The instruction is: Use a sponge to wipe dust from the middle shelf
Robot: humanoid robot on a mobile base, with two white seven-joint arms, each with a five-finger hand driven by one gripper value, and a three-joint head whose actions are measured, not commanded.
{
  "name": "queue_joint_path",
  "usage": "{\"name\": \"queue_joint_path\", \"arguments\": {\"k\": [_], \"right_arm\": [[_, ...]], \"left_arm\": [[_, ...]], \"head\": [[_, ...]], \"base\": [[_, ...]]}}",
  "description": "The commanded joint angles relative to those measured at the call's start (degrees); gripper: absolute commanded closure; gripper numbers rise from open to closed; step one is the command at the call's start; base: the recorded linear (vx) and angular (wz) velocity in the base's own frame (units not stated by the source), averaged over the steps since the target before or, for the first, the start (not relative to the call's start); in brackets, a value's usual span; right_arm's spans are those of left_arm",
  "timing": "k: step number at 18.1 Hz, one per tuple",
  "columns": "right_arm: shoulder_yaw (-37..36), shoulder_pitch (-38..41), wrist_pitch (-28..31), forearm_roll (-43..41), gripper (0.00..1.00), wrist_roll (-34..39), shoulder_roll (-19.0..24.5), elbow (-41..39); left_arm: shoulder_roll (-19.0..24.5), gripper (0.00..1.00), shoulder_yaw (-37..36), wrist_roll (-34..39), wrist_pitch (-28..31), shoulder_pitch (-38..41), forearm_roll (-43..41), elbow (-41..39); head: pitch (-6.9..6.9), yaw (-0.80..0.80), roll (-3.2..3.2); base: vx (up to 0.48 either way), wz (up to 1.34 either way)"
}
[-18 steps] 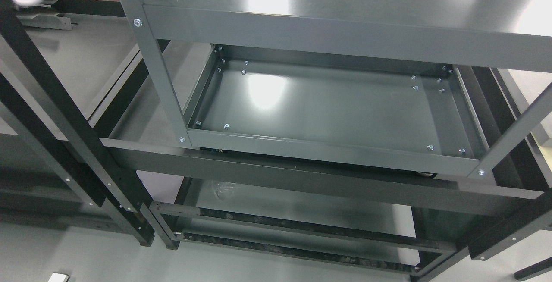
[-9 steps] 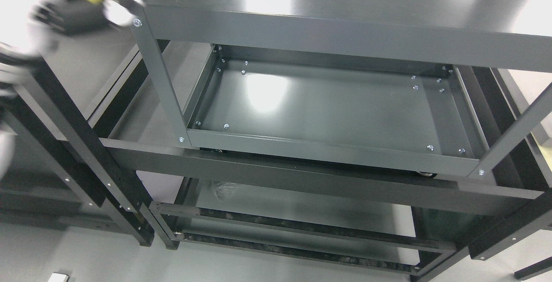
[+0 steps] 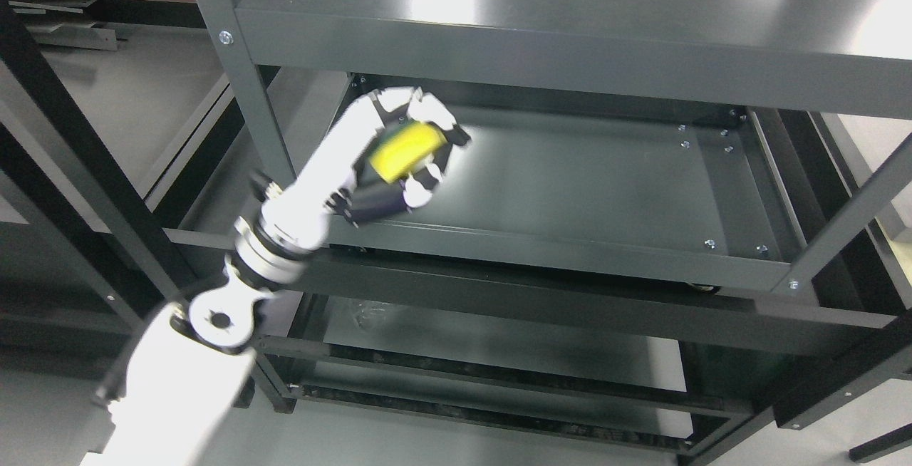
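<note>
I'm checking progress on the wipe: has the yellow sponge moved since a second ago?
Yes. The left hand has carried the yellow sponge from the picture's top left corner down and right, past the cart's left post, to over the middle shelf.

I'm not seeing any readable text, labels, brands, numbers or signs anywhere in the head view. Nothing legible is showing on the grey shelf unit (image 3: 570,53), the yellow sponge (image 3: 405,151), or the white arm (image 3: 214,352).
</note>
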Motion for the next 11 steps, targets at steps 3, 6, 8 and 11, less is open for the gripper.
{"name": "queue_joint_path", "arguments": {"k": [3,6,8,11], "right_arm": [[0.00,0.00,4.18,0.00,0.00,-0.03,-1.00,-1.00],[0.00,0.00,4.18,0.00,0.00,-0.03,-1.00,-1.00],[0.00,0.00,4.18,0.00,0.00,-0.03,-1.00,-1.00],[0.00,0.00,4.18,0.00,0.00,-0.03,-1.00,-1.00]], "left_arm": [[-12.44,0.96,4.72,4.23,1.30,15.55,-3.67,7.43],[-12.44,0.95,10.36,9.04,12.70,15.73,-3.50,1.40],[-12.44,0.95,12.65,14.40,24.37,16.08,-3.41,-7.37],[-12.44,0.95,14.05,15.92,27.50,16.79,-3.41,-11.55]], "head": [[0.00,0.00,0.00],[0.00,0.00,0.00],[0.00,0.00,0.00],[0.00,0.00,0.00]], "base": [[-0.003,-0.02],[0.000,0.00],[0.000,0.01],[0.000,0.00]]}}
